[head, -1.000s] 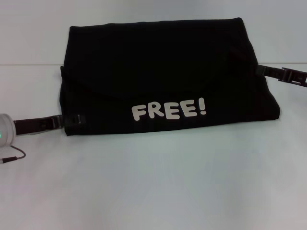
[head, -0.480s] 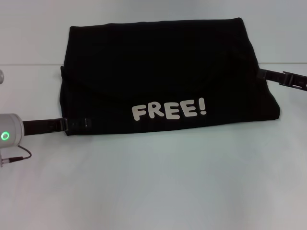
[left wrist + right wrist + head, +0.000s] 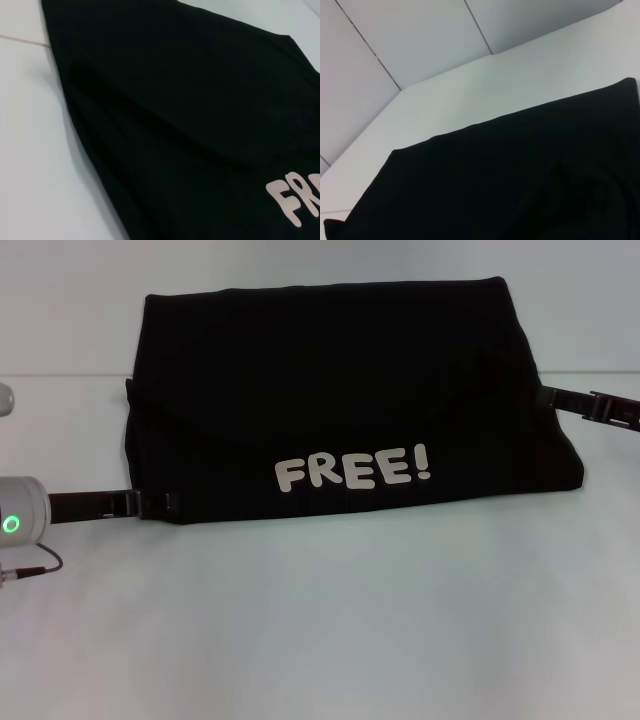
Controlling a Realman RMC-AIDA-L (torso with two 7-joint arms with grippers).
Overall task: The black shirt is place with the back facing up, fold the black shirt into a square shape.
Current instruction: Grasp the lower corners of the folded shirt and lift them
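Observation:
The black shirt (image 3: 330,390) lies folded into a wide rectangle on the white table (image 3: 330,620). A white "FREE!" print (image 3: 352,468) faces up near its front edge. My left gripper (image 3: 165,503) reaches in low from the left and meets the shirt's front left corner. My right gripper (image 3: 548,396) hovers above the shirt's right side, halfway back. In the left wrist view the black shirt (image 3: 190,100) fills the picture, with part of the print (image 3: 295,200) showing. The right wrist view looks over the black shirt (image 3: 520,175) toward the table's far edge.
My left arm's grey wrist with a green light (image 3: 14,522) and a thin cable (image 3: 30,568) sit at the table's left edge. A grey panelled wall (image 3: 420,40) rises behind the table. White table surface stretches in front of the shirt.
My left gripper has slid slightly nearer and to the right along the shirt's front left corner, and the corner's outline has drawn in. The right gripper has shifted a little. The shirt otherwise lies unchanged.

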